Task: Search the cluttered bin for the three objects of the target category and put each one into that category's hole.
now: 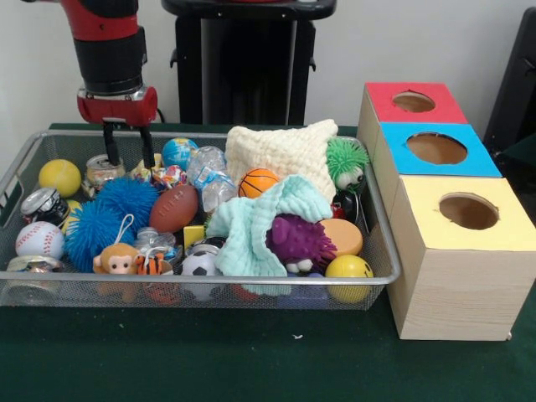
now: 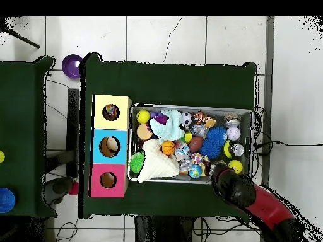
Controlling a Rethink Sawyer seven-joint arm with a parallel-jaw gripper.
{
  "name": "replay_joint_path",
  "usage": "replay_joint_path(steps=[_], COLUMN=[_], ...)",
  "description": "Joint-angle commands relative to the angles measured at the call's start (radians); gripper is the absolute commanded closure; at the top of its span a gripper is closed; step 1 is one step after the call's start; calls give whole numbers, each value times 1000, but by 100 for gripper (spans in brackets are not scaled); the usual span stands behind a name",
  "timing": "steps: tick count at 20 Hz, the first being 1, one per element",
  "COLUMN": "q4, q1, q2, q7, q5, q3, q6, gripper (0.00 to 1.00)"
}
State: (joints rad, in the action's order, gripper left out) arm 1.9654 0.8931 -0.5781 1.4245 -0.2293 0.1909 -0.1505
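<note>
We see the bin (image 1: 381, 226) sitting on the green table just beside the row of three boxes (image 1: 456, 209), and we take it as our landmark. The gripper (image 1: 126, 152) hangs over its far corner on the side away from the boxes, its two dark fingers (image 1: 110, 142) spread a little apart, tips low among the clutter and holding nothing. We judge most of the contents light: the balls, such as the yellow ball (image 1: 60, 177) near that corner and the football (image 1: 174, 208) mid-bin, look firm but round and smooth, likely to roll or slip, so we would close across their widest part. The blue spiky ball (image 1: 113, 209) looks soft and yielding and should take a pinch anywhere. The cloths, the cream cloth (image 1: 280, 151) at the far wall and the teal cloth (image 1: 260, 230) in front of it, are limp and would drag neighbours along. Those cloths cover much of the bin's box-side half, so we cannot say what lies beneath. The mesh front wall blurs the lowest items, and the small wrapped pieces near the gripper are hard to identify. In the overhead view the arm hides the gripper's tips.
</note>
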Motion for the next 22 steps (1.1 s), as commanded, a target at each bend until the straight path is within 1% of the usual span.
replay_joint_path(steps=[1,6,10,13,19,21,22], q4=[52,81,93,86,80,70,70], q1=[20,35,32,11,3,-1,-3], q2=[64,76,83,95,110,108,108], q7=[214,237,239,226,225,201,203], q5=[61,99,120,117,122,92,92], q3=[115,132,126,96,91,93,90], q6=[39,24,16,26,53,74,79], gripper=[0,0,0,0,0,0,100])
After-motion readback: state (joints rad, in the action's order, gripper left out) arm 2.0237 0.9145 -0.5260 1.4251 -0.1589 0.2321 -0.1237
